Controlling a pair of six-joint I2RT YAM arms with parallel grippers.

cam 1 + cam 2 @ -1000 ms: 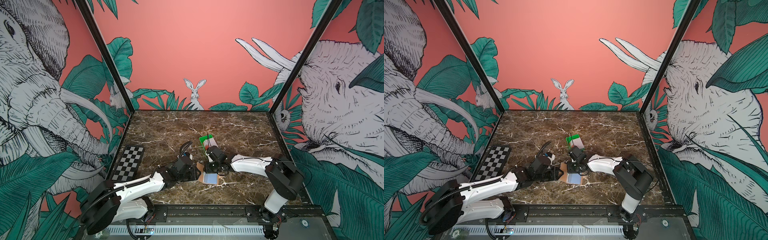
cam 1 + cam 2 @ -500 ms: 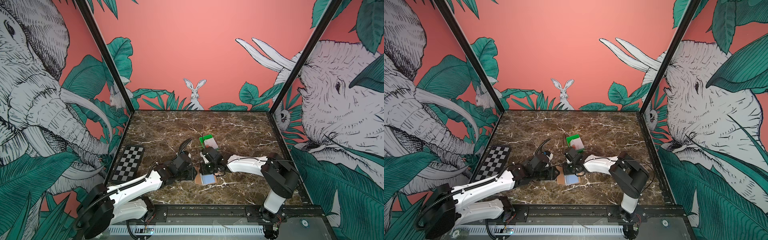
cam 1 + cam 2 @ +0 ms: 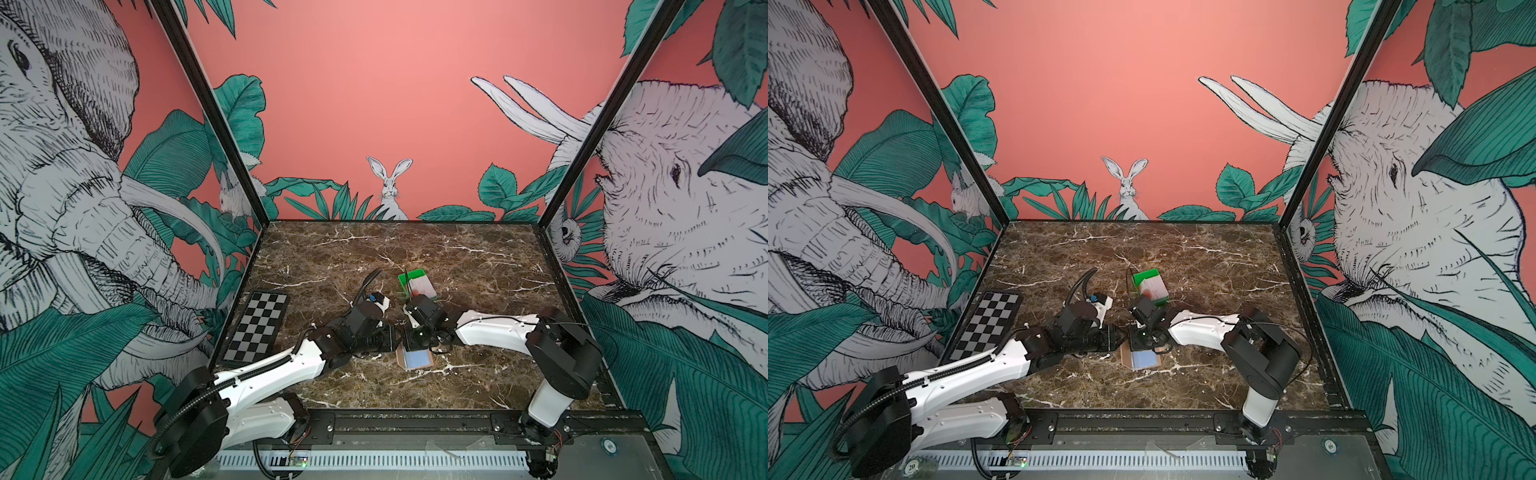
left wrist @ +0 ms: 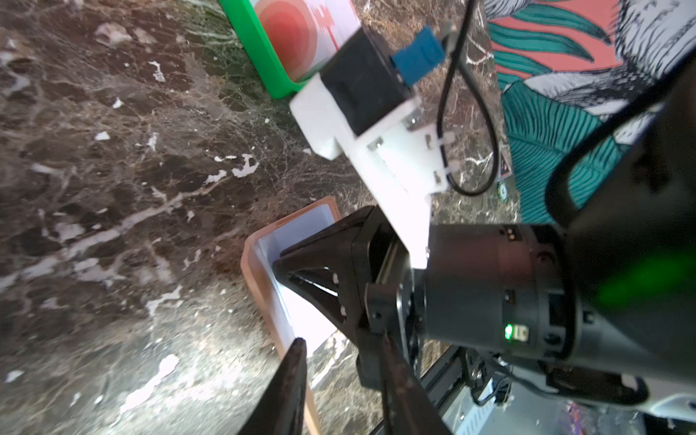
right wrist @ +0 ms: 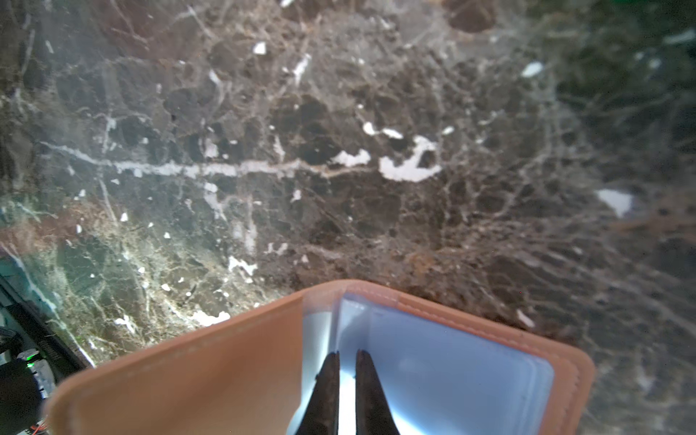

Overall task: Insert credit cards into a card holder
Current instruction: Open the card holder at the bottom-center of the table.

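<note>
Holder point(image 3: 400, 355) open, centre frame; cards point(image 3: 422, 286) in tray point(image 3: 402, 280) above, none inserted that I see. My left gripper point(image 4: 341, 350) straddles its edge, part-open; right gripper point(image 5: 348, 356) nearly closed, hold unclear.

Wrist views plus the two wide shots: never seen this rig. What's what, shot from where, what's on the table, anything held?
This is a two-armed robot mounted at the front edge of a marble table. Each arm ends in a two-fingered hand. The two wide pictures come from one stereo camera overhead, so they nearly match. The other two come from a camera on each wrist, looking along the fingers.

On the table are a tan card holder lying open, a green tray farther back with credit cards in it, and a checkerboard on the robot's left.

The right hand is nearly shut inside the card holder, apparently pinching a clear inner leaf. The left hand has its fingers apart at the holder's edge and visibly grips nothing.
</note>
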